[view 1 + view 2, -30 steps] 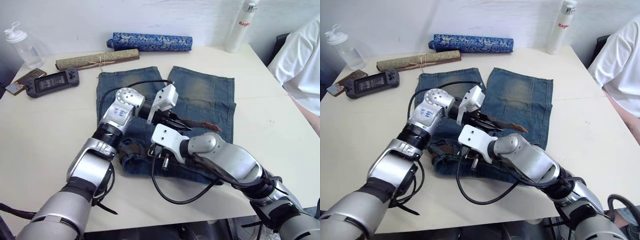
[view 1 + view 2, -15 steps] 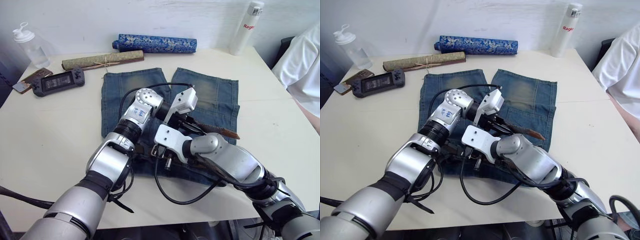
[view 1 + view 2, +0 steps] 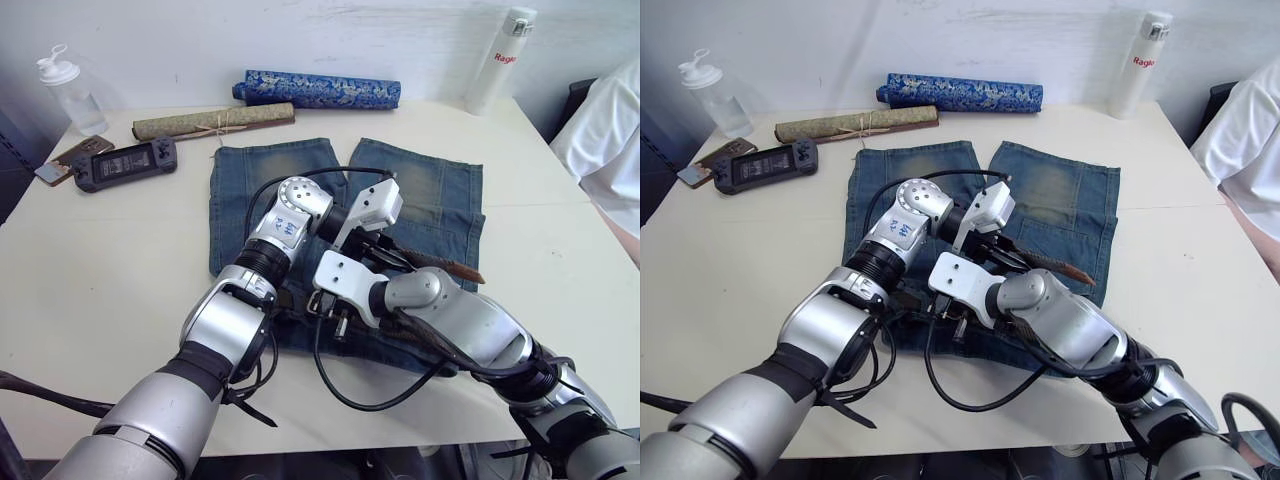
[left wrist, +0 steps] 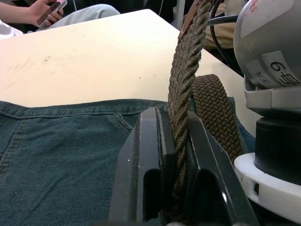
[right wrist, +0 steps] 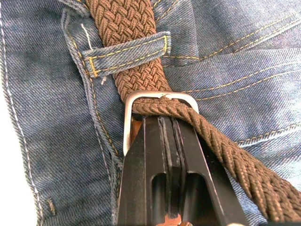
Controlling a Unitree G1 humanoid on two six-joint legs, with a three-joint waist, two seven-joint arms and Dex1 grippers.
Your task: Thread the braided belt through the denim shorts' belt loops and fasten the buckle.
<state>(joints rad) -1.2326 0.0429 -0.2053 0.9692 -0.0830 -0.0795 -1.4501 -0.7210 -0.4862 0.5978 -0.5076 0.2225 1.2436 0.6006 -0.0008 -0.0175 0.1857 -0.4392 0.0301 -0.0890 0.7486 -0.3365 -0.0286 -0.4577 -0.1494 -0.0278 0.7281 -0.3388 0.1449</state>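
Observation:
The denim shorts (image 3: 425, 185) lie flat on the table, waistband toward me. The braided belt (image 5: 127, 28) runs under one of the belt loops (image 5: 127, 52) into the silver buckle (image 5: 161, 97). From the buckle its free end slants off to the right, tan tip (image 3: 468, 271) out over the shorts. My left gripper (image 4: 174, 123) is shut on that free end, well above the denim (image 4: 61, 155). My right gripper (image 5: 167, 121) is shut at the buckle, its fingers covering the frame's near bar. From the head it sits at the waistband (image 3: 335, 318).
At the table's back lie a blue patterned roll (image 3: 318, 88) and an olive rolled mat (image 3: 213, 121). A white bottle (image 3: 503, 60) stands back right. A clear bottle (image 3: 63, 90) and a handheld console (image 3: 125, 162) are at the left. A person in white (image 3: 615, 130) sits at right.
The camera has shifted slightly. My left gripper has drawn the belt's free end a little further right over the shorts. The right gripper stays at the buckle.

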